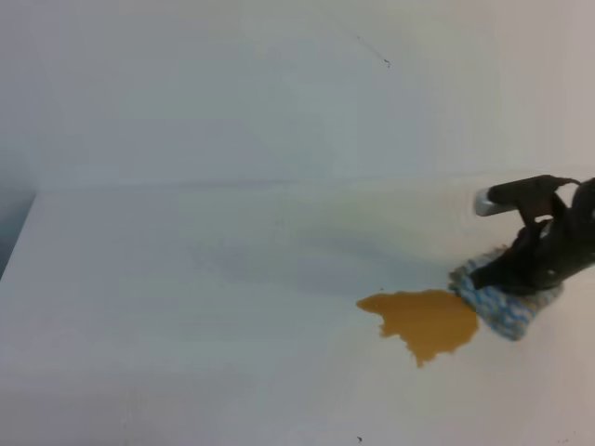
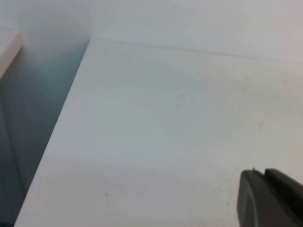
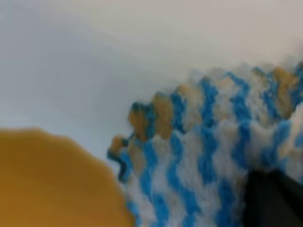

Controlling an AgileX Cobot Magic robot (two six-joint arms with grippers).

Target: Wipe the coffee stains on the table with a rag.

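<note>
The coffee stains [image 1: 426,321] form one amber-brown puddle with a pointed lobe on the white table [image 1: 186,279], right of centre. The blue-and-white zigzag rag [image 1: 509,305] lies flat just right of the puddle, its near edge touching the liquid. My right gripper [image 1: 507,274] comes down from the right onto the rag's top and appears shut on it. In the right wrist view the rag [image 3: 199,156] fills the right half beside the puddle [image 3: 52,179], with one dark fingertip [image 3: 272,198] on the cloth. Of the left gripper only a dark finger [image 2: 270,198] shows, over bare table [image 2: 165,132].
The table's left edge [image 2: 61,123] drops off to a darker gap, and its straight back edge [image 1: 232,184] meets the pale wall. A few tiny dark specks [image 1: 360,438] dot the tabletop near the front.
</note>
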